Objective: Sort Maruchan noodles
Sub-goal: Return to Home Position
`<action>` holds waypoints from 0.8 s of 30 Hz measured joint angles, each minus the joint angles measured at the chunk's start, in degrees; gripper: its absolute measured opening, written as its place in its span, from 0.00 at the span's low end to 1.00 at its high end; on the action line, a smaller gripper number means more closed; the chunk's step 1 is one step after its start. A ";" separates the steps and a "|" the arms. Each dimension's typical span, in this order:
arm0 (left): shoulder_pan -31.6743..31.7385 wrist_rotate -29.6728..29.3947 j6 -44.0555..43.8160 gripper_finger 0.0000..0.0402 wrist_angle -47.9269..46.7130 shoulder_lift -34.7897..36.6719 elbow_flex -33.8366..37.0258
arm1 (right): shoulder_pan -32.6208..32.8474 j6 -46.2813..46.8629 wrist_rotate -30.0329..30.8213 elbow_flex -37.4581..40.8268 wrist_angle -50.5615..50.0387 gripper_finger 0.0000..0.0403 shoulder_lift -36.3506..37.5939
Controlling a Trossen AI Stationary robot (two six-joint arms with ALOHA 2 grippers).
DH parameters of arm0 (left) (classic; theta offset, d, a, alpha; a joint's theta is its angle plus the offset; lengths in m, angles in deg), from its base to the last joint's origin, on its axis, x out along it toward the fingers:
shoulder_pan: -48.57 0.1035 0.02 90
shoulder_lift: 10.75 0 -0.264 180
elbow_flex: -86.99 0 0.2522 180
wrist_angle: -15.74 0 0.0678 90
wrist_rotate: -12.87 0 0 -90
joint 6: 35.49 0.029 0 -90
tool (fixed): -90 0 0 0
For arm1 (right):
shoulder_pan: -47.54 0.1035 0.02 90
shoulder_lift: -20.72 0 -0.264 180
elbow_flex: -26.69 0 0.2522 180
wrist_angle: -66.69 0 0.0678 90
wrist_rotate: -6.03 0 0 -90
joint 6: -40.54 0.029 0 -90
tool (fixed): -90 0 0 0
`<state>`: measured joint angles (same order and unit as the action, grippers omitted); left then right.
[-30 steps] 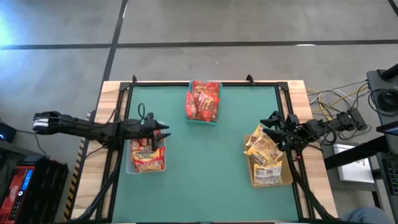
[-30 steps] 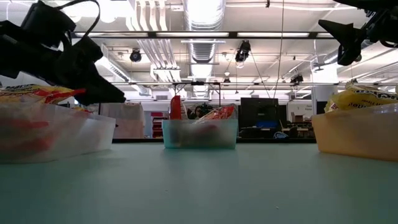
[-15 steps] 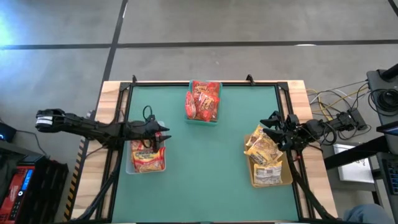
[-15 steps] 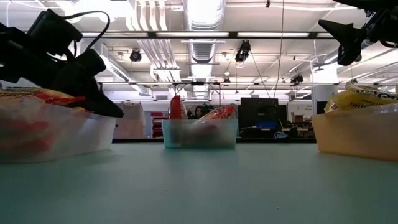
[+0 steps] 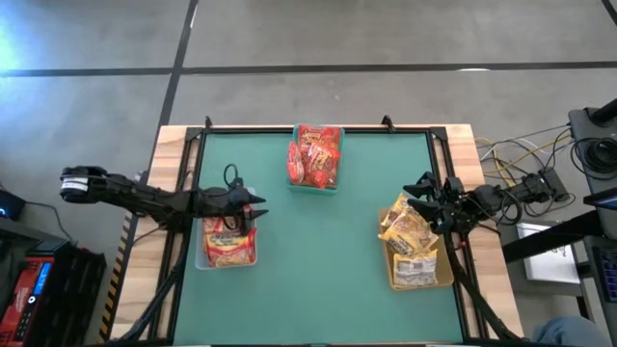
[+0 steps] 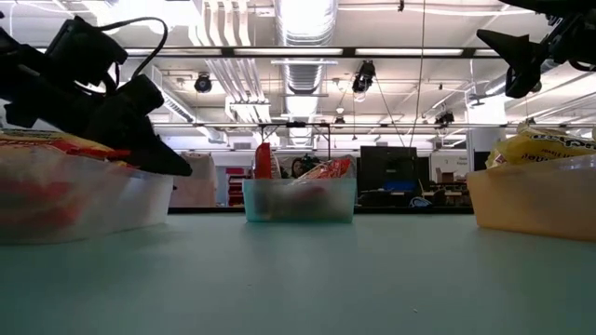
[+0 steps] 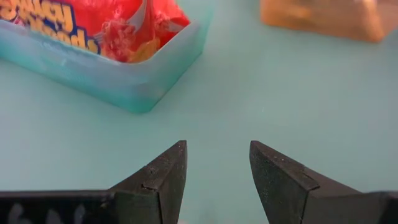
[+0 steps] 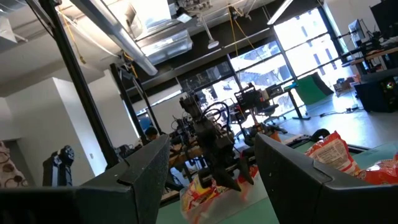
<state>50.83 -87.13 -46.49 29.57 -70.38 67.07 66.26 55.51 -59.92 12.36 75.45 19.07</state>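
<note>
Left pincer [image 5: 254, 204] is sinking a touch; fingers spread wide, gripping nothing. Right pincer [image 5: 421, 188] is hanging unmoved, likewise spread and empty. Noodles [image 5: 229, 249] are lying in the bins under and beyond both; none loose, so sorting is looking finished. Left pincer is covering packs beneath; counts unclear

Red packets [image 7: 112, 25] with yellow, blue-edged lettering lie in the teal bin [image 7: 143, 84]; yellow packets [image 5: 407, 229] in the tan bin [image 6: 531, 200]; orange-red and yellow packets [image 5: 229, 249] in the clear bin [image 6: 84, 200]. The tabletop [image 5: 328, 251] is green.
</note>
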 joint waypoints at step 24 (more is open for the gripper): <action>-0.01 0.07 -0.02 0.39 3.42 -0.45 0.07 | 0.00 0.00 -0.01 0.01 0.00 0.56 0.00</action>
<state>50.83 -87.06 -46.52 32.99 -70.82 67.14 66.26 55.51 -59.93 12.37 75.45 19.07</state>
